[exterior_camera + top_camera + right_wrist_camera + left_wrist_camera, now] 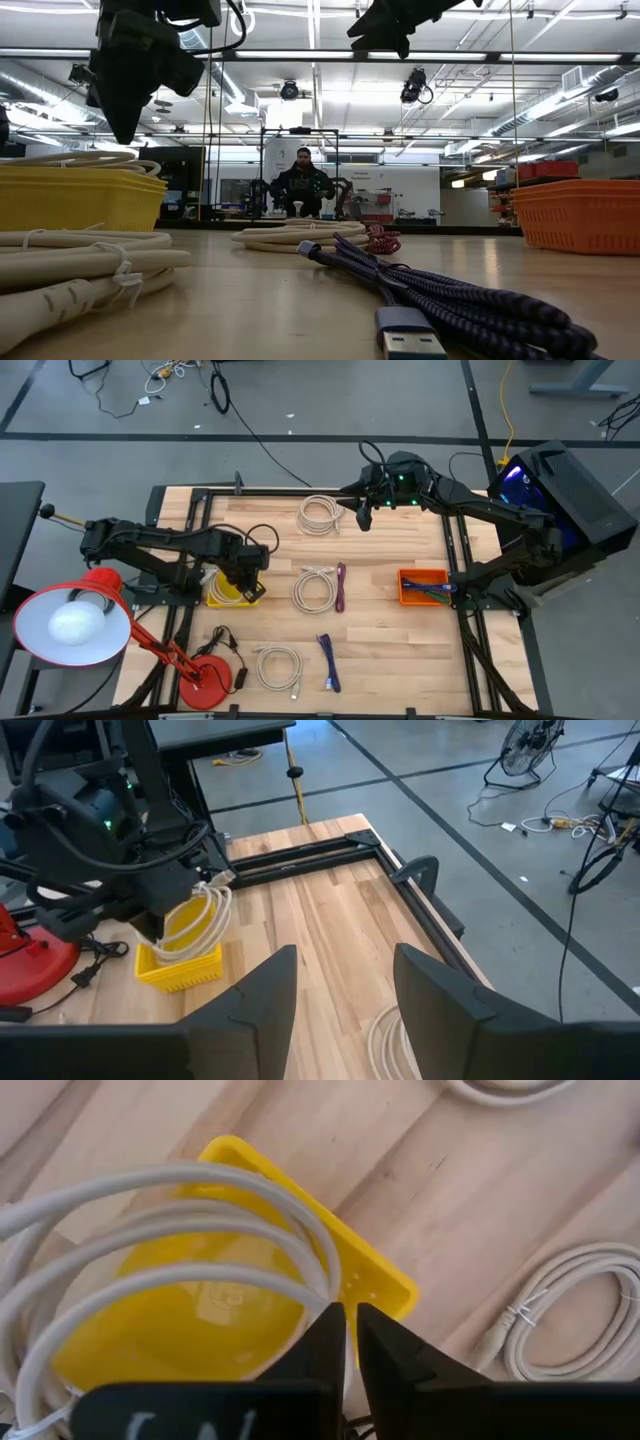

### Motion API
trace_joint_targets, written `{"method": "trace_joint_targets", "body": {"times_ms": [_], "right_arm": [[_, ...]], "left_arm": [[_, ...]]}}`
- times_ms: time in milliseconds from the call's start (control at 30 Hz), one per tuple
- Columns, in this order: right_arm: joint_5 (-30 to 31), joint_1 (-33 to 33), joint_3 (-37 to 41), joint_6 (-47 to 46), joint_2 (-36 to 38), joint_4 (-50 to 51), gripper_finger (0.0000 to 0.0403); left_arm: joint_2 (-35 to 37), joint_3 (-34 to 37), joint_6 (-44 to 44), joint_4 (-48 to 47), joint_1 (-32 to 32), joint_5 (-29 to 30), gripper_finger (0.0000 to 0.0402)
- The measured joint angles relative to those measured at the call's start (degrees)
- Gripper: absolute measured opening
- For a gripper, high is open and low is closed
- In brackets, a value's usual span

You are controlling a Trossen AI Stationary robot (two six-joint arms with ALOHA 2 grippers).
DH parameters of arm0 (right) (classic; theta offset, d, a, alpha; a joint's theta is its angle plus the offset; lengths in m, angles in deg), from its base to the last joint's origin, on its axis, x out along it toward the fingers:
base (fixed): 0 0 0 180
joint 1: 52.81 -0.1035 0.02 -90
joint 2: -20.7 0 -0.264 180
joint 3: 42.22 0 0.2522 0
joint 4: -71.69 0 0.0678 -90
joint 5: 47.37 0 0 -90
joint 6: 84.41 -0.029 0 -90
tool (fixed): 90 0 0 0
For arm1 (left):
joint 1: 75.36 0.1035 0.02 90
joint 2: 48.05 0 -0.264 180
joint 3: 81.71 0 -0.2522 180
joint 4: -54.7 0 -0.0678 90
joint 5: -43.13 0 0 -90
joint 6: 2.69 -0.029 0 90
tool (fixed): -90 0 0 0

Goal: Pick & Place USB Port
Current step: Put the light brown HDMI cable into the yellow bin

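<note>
A yellow basket (226, 596) stands at the table's left, with a coiled white USB cable (200, 1210) lying in and over it. My left gripper (250, 582) points down at the basket's right rim, its fingers nearly shut on nothing. In the low view the coil (70, 160) rests on the basket's top edge. My right gripper (345, 990) hangs open, high over the table's far edge, beside another white coil (320, 515), and touches nothing. My left gripper holds nothing between its two fingers, above the white coil's edge by the basket's corner. The fingers come from above, pointing down. The coil spreads over the yellow basket (190, 1330) and lies on its rim.
On the wood lie a white coil (316, 589) with a purple cable (341, 588) at the middle, and a white coil (279, 667) and a blue cable (329, 662) near the front. An orange basket (423, 585) with cables stands at the right. A red lamp (75, 622) overhangs the left corner.
</note>
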Motion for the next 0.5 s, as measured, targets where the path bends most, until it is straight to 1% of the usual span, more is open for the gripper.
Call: {"method": "trace_joint_targets", "body": {"times_ms": [67,200,300,400,500], "right_arm": [[0.01,0.00,0.00,0.00,0.00,-0.02,0.0168],[0.00,0.00,0.00,-0.02,0.00,-0.04,0.0168],[0.01,0.00,0.00,-0.03,0.00,-0.02,0.0168],[0.01,0.00,0.00,-0.04,0.00,-0.04,0.0168],[0.01,0.00,0.00,-0.04,0.00,-0.04,0.0168]], "left_arm": [[0.00,0.00,-0.42,-0.03,0.48,0.22,0.0023],[0.00,0.00,-1.68,-0.15,1.75,3.12,0.0006],[0.00,0.00,-1.94,-0.15,3.02,6.46,0.0007],[0.00,0.00,-3.51,-0.15,4.41,8.65,0.0012],[0.00,0.00,-5.64,0.79,6.35,10.21,0.0008]]}}
